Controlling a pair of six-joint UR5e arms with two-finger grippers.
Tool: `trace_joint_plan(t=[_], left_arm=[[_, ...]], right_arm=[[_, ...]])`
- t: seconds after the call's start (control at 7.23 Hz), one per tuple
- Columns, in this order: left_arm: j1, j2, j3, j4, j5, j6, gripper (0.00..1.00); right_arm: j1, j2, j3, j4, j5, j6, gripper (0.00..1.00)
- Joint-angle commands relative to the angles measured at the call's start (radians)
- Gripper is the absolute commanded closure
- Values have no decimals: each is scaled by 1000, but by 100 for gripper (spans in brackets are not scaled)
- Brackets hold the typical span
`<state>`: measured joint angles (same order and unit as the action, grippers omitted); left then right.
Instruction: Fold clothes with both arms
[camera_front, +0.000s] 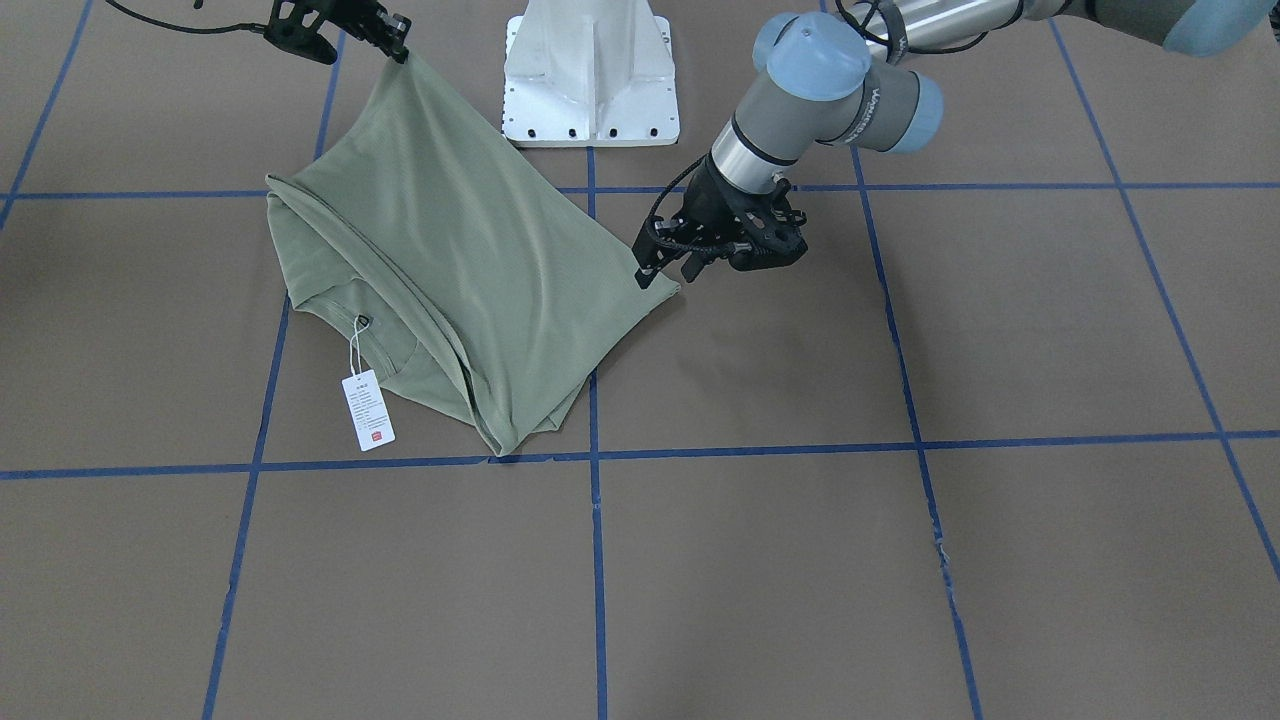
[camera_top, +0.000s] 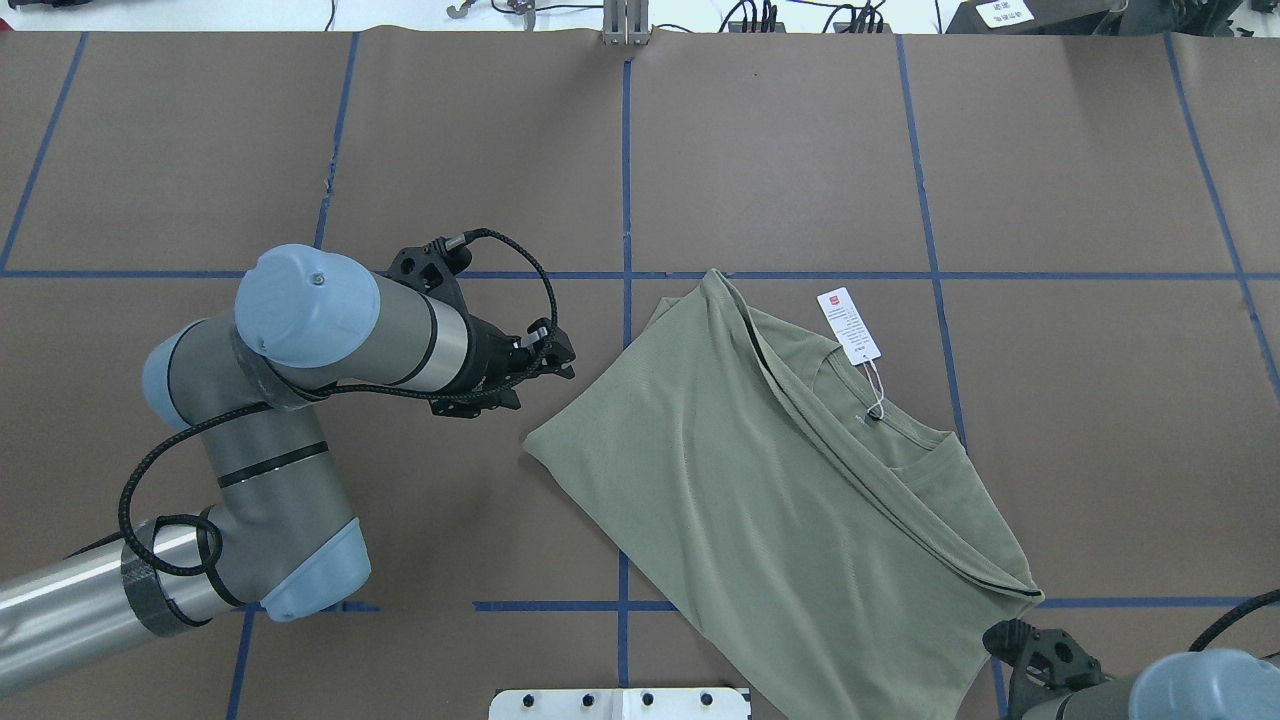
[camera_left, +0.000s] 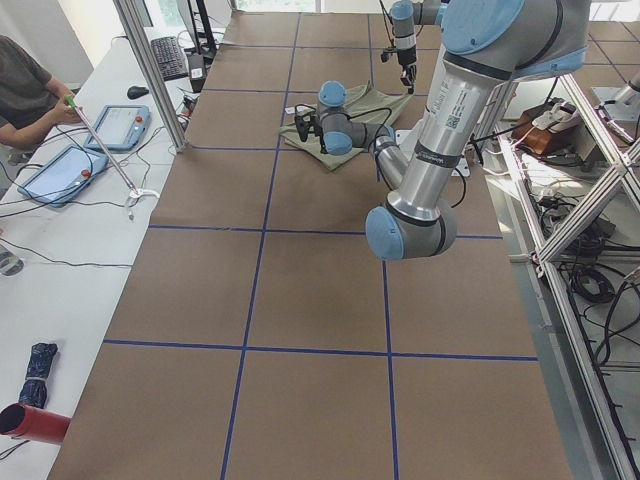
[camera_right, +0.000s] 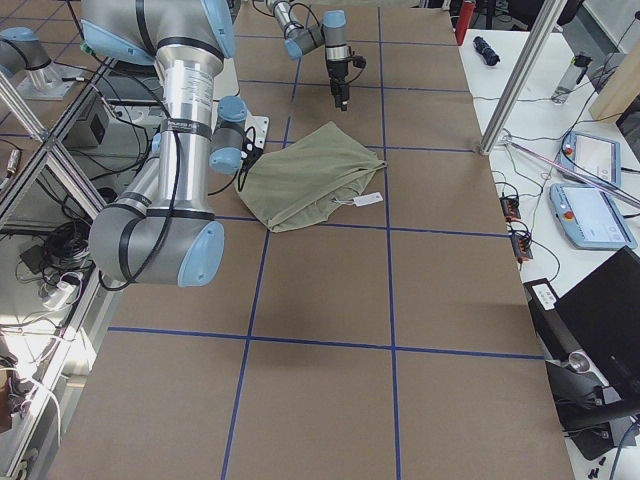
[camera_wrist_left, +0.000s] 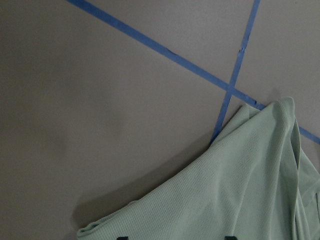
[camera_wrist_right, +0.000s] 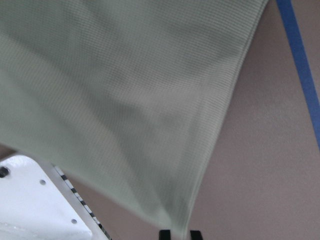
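Front view: the shirt (camera_front: 450, 250) lies on the table (camera_front: 900, 550) just ahead of the base (camera_front: 590, 70), on the robot's right half. The right gripper (camera_front: 400, 50) is clenched on one corner and holds it raised, with the cloth taut up to it. The left gripper (camera_front: 668, 270) sits at the opposite corner, touching or just off the cloth. You can see its jaws apart here. The tag (camera_front: 367, 410) lies flat on the table by the collar.

Overhead: the left gripper reads as apart from its corner, so it's likely above it, not on it. The right gripper is mostly cut off at the bottom edge. You do see a top layer overlapping the collar side more clearly here.

Side views: too small to judge either gripper.

Left wrist: the fingertips stand wide apart at the frame bottom, and the corner lies slack on the table near them. It's released, nothing held.

Right wrist: the fingertips are close together and the cloth is drawn to a point there, which confirms the grip.

My read: mid-fold, one corner taken and the second not yet. Next you need the left gripper down and closed on that corner, then both carrying the edge across toward the collar. The risk is pinching only one layer.
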<state>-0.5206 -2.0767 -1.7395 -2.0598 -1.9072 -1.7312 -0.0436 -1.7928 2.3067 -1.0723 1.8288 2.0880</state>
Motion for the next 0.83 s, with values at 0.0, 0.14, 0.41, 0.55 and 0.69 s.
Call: trace_joint_plan(t=[0.0,0.14,0.41,0.55,0.69], left_arm=[[33,18,8,14,5,-2,26],[40,30,11,14,5,-2,26],[69,29,37,15,10,-2,32],[86,24,58,14,28,-2,32],[88,23,58,15,36,-2,38]], right_arm=[[5,0,3,-5,-5,4,0],[106,3,7,-5,-5,3,0],[343,13,-41,-5,0,-18,0],[489,70,-118,-5,6,-101,0],[578,131,-189,-5,10,-203,0]])
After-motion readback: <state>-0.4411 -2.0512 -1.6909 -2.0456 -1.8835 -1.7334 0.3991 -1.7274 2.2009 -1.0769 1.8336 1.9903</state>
